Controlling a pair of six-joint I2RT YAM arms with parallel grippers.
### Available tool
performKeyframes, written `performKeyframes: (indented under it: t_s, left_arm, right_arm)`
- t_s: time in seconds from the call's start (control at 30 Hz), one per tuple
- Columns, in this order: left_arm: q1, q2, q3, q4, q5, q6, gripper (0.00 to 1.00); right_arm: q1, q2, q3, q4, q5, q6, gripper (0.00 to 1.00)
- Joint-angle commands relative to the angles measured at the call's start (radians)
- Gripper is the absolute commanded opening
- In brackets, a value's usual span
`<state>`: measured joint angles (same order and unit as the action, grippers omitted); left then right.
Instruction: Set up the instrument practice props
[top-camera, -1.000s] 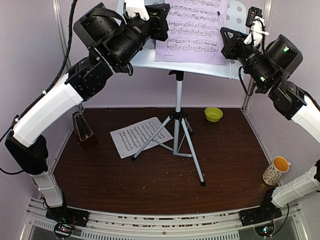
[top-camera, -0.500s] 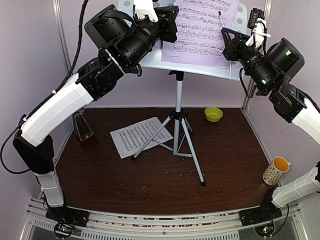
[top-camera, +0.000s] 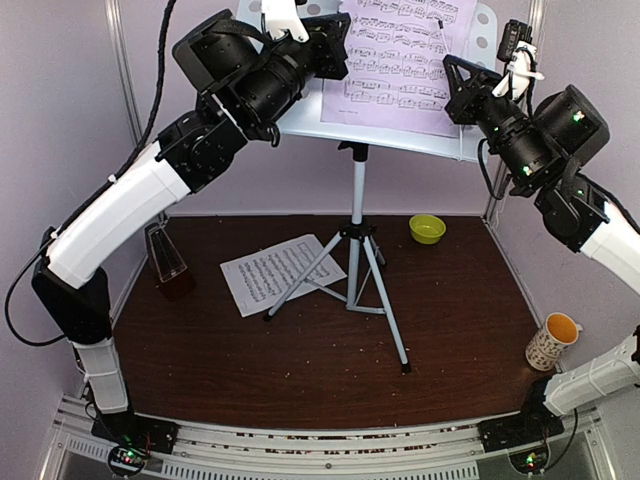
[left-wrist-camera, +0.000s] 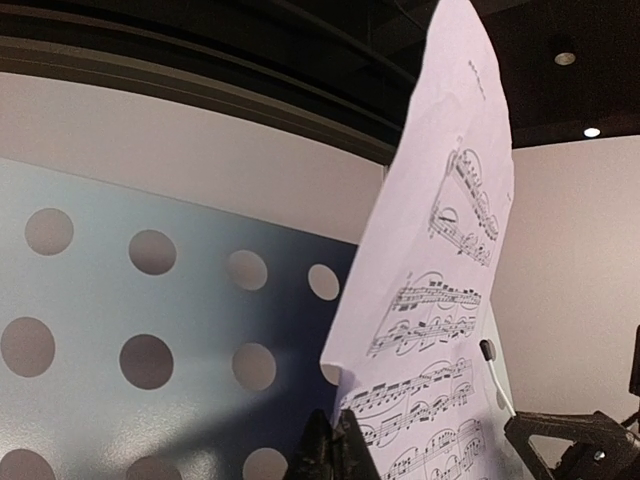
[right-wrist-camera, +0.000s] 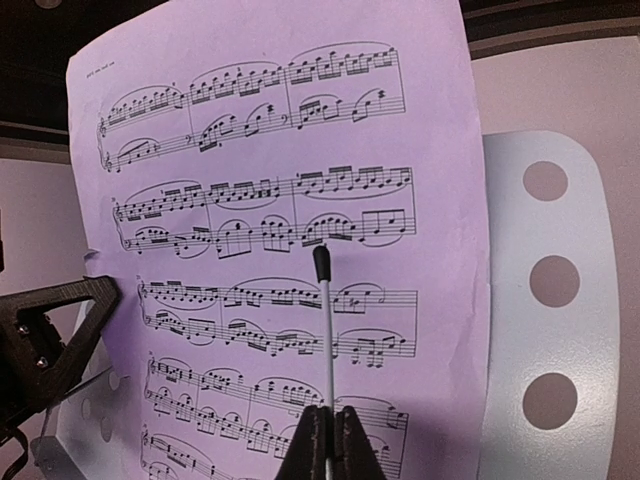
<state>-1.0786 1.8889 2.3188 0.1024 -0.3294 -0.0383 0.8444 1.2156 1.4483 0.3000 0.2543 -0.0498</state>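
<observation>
The white perforated music stand (top-camera: 300, 118) rises on its silver-black tripod (top-camera: 357, 262). A lavender music sheet (top-camera: 405, 60) leans on its desk. My left gripper (top-camera: 340, 45) is shut on the sheet's left edge, and in the left wrist view the fingertips (left-wrist-camera: 335, 445) pinch the sheet (left-wrist-camera: 440, 300). My right gripper (top-camera: 448, 68) is shut on a thin white rod with a black tip (right-wrist-camera: 326, 320), which lies across the sheet (right-wrist-camera: 250, 200). A white music sheet (top-camera: 283, 272) lies flat on the table. The dark-red metronome (top-camera: 168, 262) stands at the left.
A small green bowl (top-camera: 427, 228) sits at the back right of the brown table (top-camera: 300, 370). A patterned cup (top-camera: 553, 341) stands near the right edge. The tripod's legs spread over the table's middle, one across the white sheet. Both arms reach high at the stand's desk.
The lavender sheet has shifted a little down and to the right on the desk, carried by my left gripper. The right gripper has barely moved.
</observation>
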Motion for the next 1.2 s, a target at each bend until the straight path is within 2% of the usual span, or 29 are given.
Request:
performKeyframes:
  t_s: [0.0,0.93,1.17]
  left_arm:
    - [0.013,0.024,0.022,0.005,0.028,-0.051,0.00]
    - [0.013,0.088,0.060,-0.008,0.097,-0.103,0.00]
    - [0.023,0.085,0.059,-0.027,0.069,-0.081,0.00]
  right_arm:
    - [-0.002,-0.023,-0.011,0.047,-0.021,-0.019,0.00]
    - [0.019,-0.032,-0.051,0.128,-0.039,-0.087,0.00]
    - [0.024,-0.036,-0.068,0.146,-0.050,-0.106,0.00]
